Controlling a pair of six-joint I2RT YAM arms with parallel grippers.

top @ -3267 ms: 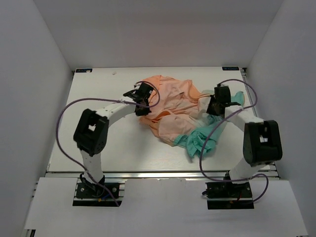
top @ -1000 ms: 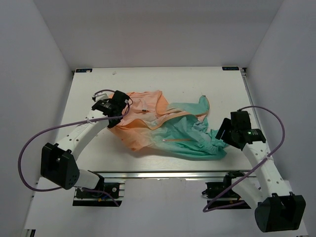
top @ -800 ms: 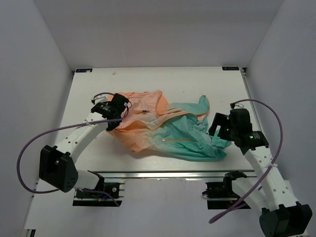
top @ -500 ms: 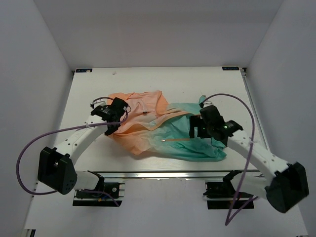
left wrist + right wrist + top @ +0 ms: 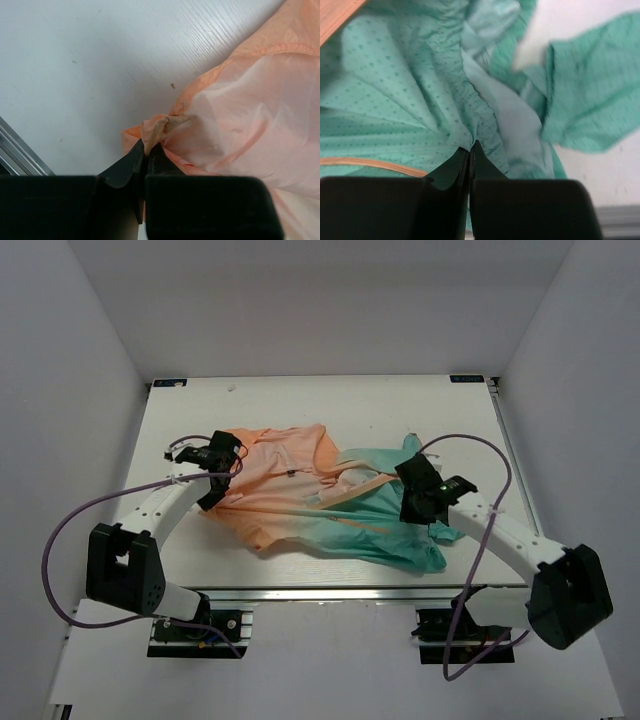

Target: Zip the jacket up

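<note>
Orange jacket (image 5: 290, 495) edge clamped in left jaws (teal folds clamped in right jaws)

The jacket (image 5: 290, 495) was peach-orange on its left half, fading to mint-teal on the right. The teal fabric had a fine darker dot print. The peach part was plain and slightly sheer. An orange zipper tape (image 5: 370, 162) crossed the teal. The counter (image 5: 75, 60) was white with faint grain lines. The left claw (image 5: 146, 150) and right claw (image 5: 470, 150) were black, the arms (image 5: 160, 508) white, the cables (image 5: 460, 436) purple.
</note>
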